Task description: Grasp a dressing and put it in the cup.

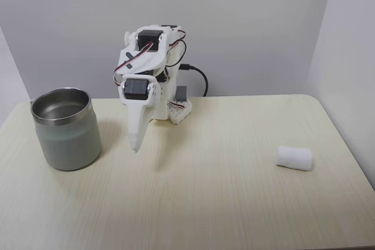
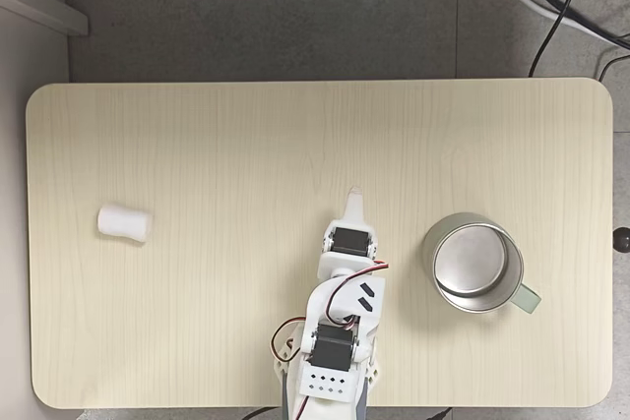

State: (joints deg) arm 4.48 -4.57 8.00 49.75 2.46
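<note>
The dressing is a small white soft roll lying on its side on the pale wooden table, at the right in one fixed view and at the left in the other. The steel cup stands upright and empty on the opposite side. Between them my white gripper points down near the arm's base, its fingers together and holding nothing, far from the roll but close to the cup.
The arm's base sits at one table edge, with a black cable behind it. The table has rounded corners; grey floor and more cables lie beyond it. Walls enclose the table in one fixed view.
</note>
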